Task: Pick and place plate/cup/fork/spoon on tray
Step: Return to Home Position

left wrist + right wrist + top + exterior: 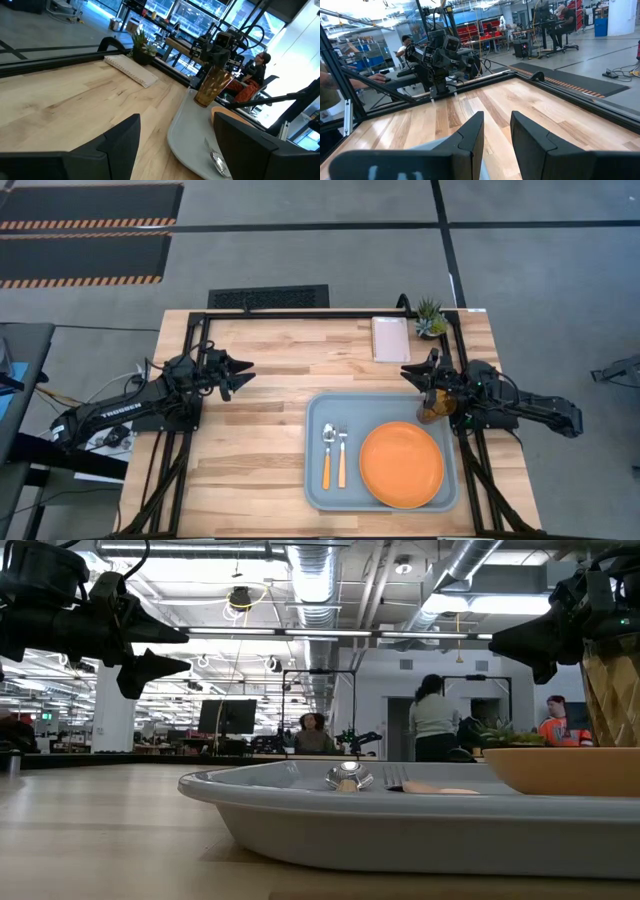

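Observation:
The grey-blue tray (315, 480) lies at the table's near right. On it lie the orange plate (401, 464), the spoon (327, 452) and the fork (342, 455), side by side left of the plate. The amber cup (432, 410) stands at the tray's far right corner, under my right arm's wrist; it also shows in the left wrist view (212, 85). My right gripper (412, 370) hangs open and empty above the table, just beyond the tray's far right corner. My left gripper (243, 375) is open and empty, raised over the table's left half.
A pale pink pad (390, 338) and a small potted plant (431, 318) sit at the far right edge. A black frame (300, 313) runs along the far edge and both sides. Bare wood lies left of the tray. People show in the room beyond the table.

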